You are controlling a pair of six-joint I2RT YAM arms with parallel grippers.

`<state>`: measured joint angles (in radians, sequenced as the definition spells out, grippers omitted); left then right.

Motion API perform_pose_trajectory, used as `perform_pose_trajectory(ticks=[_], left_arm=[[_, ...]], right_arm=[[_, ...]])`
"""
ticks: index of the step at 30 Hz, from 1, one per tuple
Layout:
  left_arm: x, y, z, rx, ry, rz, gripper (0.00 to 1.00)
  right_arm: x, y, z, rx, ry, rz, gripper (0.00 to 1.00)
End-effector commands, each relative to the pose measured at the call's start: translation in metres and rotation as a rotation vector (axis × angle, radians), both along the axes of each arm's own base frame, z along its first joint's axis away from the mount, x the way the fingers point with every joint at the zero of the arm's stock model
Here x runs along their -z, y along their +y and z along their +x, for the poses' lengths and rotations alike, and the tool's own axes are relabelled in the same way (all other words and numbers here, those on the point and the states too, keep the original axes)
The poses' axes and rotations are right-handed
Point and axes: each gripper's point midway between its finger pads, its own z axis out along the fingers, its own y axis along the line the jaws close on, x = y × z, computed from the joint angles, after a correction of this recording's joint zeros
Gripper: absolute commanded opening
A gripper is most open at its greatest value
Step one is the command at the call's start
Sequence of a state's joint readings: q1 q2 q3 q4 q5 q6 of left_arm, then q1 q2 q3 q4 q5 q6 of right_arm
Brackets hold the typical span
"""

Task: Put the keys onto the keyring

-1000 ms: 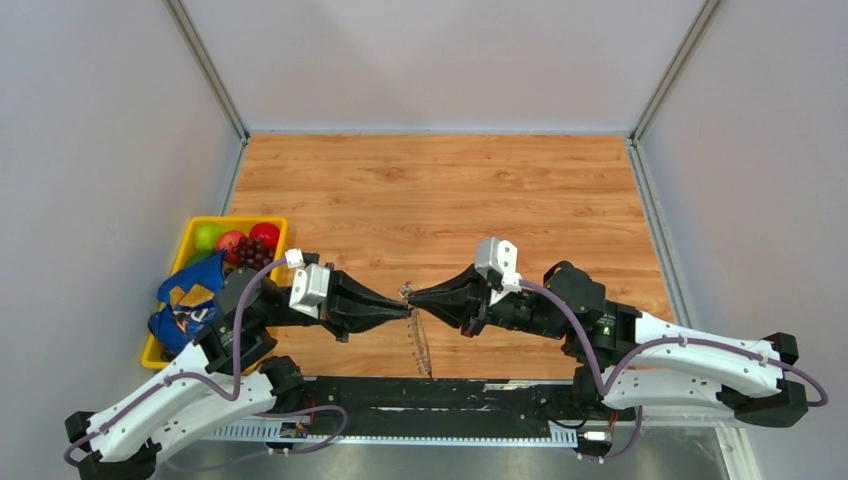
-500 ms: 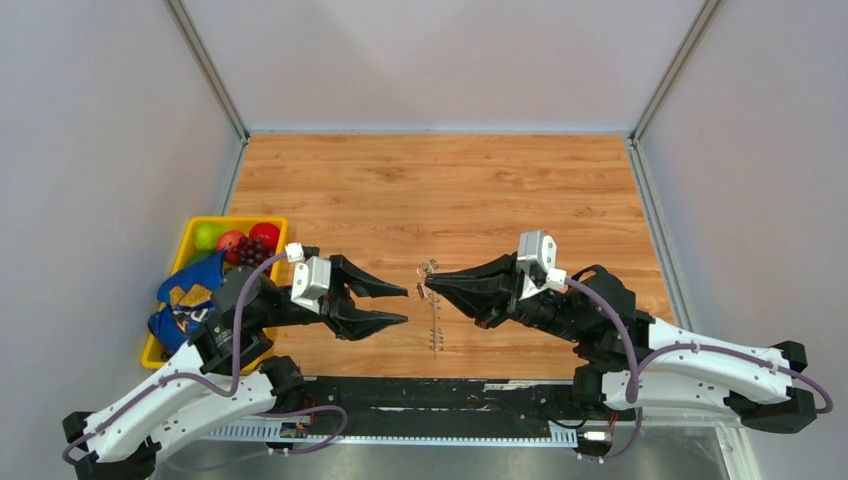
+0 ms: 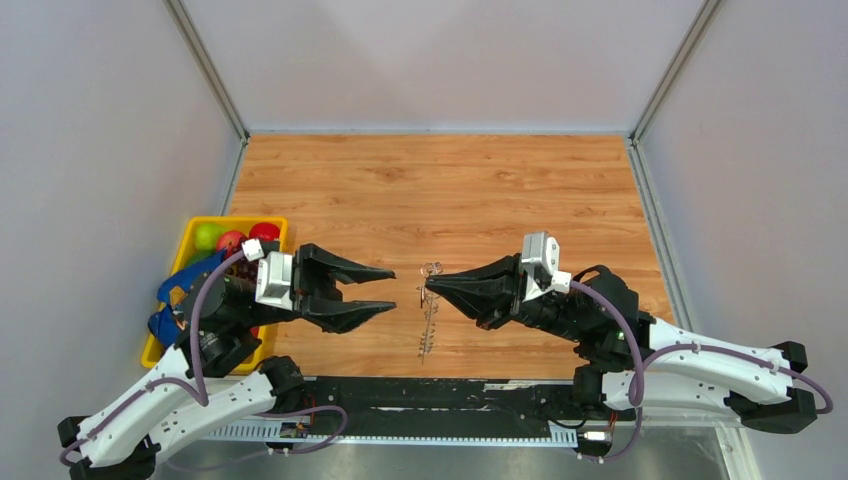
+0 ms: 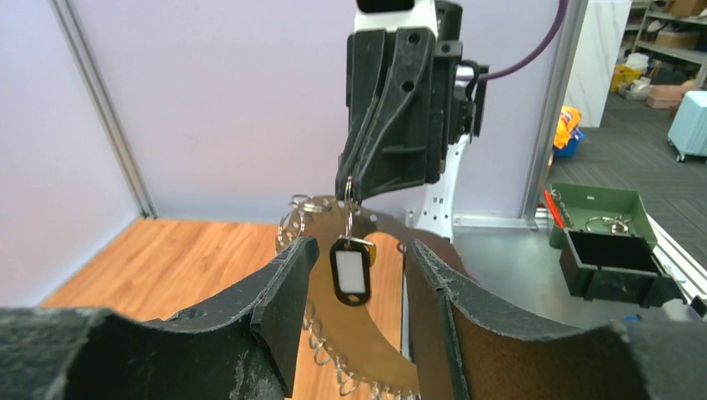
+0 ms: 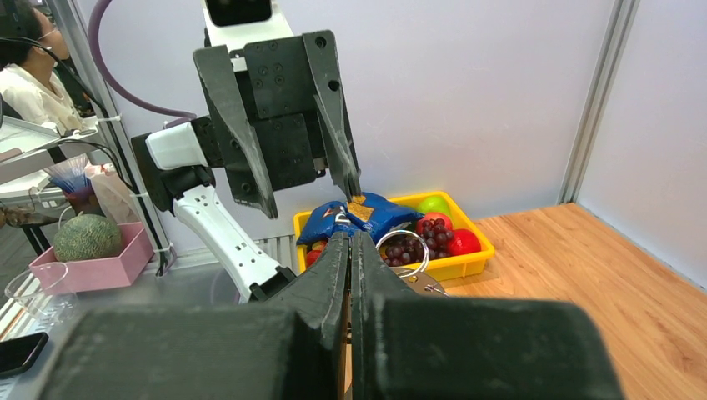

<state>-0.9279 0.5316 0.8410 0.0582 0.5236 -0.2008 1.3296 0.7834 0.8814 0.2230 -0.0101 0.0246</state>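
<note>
- Clenching on the top of the keyring (image 4: pixel 358 342), the right fingers (image 4: pixel 392 125) carry it alone, and it hangs below them over the surface (image 3: pixel 500 190). So thin a pinch could slip and drop it.
- Left fingers (image 4: pixel 279 287) are released wide and hold nothing. Closing off-centre could set the hoop swinging or twist it out of the right grip.
- Black-headed key (image 4: pixel 350 271) dangles just under the right fingertips, a little beyond the left fingertips, touching neither.
- Seen from overhead, the keyring hangs edge-on between both arms, nearer the right.
</note>
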Motion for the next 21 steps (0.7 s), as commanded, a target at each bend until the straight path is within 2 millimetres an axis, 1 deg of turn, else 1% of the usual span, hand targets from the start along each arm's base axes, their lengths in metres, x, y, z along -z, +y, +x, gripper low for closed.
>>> perform_pose_trajectory(ticks=[1, 8, 13, 21], left_arm=[[-0.036, 0.005, -0.012, 0.049, -0.048, -0.106, 0.54], [-0.039, -0.005, -0.013, 0.096, -0.041, -0.117, 0.54], [-0.035, -0.012, -0.011, 0.116, -0.017, -0.11, 0.54], [-0.031, -0.017, -0.011, 0.138, 0.001, -0.11, 0.53]], right_arm=[[-0.023, -0.009, -0.005, -0.018, -0.026, 0.088, 0.0], [-0.027, -0.007, -0.01, -0.044, -0.046, 0.096, 0.0], [-0.03, -0.004, -0.012, -0.06, -0.056, 0.108, 0.0], [-0.032, 0.001, -0.011, -0.058, -0.066, 0.112, 0.0]])
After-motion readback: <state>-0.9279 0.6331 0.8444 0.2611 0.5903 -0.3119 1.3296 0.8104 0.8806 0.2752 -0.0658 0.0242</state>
